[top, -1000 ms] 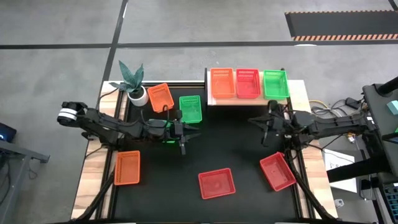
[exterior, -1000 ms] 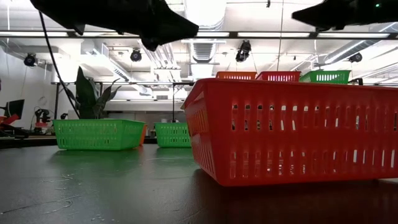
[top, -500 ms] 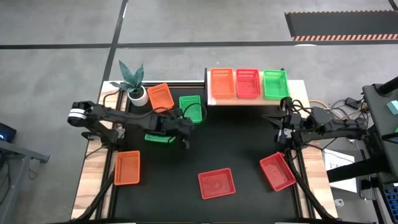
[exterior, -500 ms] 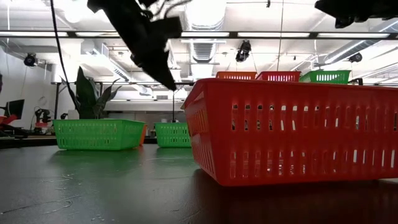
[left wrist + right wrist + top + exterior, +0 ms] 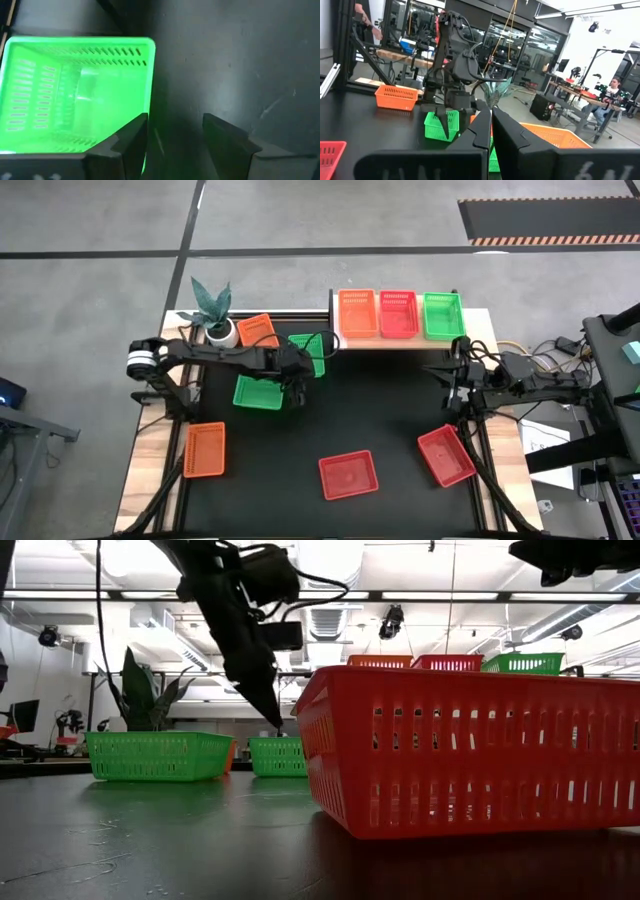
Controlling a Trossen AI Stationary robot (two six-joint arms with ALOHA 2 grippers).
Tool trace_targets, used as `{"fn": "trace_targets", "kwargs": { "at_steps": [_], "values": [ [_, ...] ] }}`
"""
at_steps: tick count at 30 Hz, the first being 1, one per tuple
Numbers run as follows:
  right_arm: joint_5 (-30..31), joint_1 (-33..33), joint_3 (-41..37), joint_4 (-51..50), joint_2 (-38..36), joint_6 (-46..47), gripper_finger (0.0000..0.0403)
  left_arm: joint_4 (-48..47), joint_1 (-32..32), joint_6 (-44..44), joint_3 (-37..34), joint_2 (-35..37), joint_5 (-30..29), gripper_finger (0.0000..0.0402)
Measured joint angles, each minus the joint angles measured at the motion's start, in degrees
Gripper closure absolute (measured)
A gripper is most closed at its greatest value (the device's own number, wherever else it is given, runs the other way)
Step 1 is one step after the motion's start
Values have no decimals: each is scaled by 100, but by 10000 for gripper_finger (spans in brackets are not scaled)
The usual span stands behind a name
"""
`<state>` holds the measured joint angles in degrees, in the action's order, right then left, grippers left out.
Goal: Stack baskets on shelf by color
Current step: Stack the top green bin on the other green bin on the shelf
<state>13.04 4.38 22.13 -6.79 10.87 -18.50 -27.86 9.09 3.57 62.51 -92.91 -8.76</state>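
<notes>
My left gripper point(image 5: 296, 400) point(image 5: 175, 132) is open and points steeply down above the black tabletop, just right of a green basket point(image 5: 258, 392) point(image 5: 75, 95) that rests on its bottom. Nothing is between the fingers. A second green basket point(image 5: 311, 352) lies behind it, partly under my arm. The shelf point(image 5: 400, 344) at the far edge carries an orange point(image 5: 357, 313), a red point(image 5: 398, 313) and a green basket point(image 5: 443, 315) side by side. My right gripper point(image 5: 447, 377) point(image 5: 490, 127) is shut, held level above the table's right side, with nothing in it.
A white plant pot point(image 5: 222, 332) stands far left beside an orange basket point(image 5: 258, 330). Another orange basket point(image 5: 205, 448) lies near left. Two red baskets point(image 5: 348, 475) point(image 5: 446, 455) lie near the front; the former fills the low view point(image 5: 470, 750).
My left arm has swung toward the far edge, and its gripper has tipped from about level to steeply down, uncovering the green basket, which has stayed in place. My right gripper has drawn back a little toward the table's right edge.
</notes>
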Motion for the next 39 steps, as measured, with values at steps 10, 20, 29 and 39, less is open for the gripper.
{"fn": "trace_targets", "kwargs": {
  "at_steps": [10, 20, 29, 39],
  "values": [
    [0, 0, 0, -62, 0, 186, 394, 488, 170, 27, -8, -464, -372, 224],
    [-7, -2, -2, -61, 4, 295, 394, 626, 194, 180, -25, -757, -373, 294],
    [-302, 0, -227, 394, -4, 169, 394, 601, 65, 139, -24, -514, -407, 398],
    [-466, 0, -278, 480, -145, 98, 394, 258, -994, -331, 254, 136, -996, 401]
  ]
}}
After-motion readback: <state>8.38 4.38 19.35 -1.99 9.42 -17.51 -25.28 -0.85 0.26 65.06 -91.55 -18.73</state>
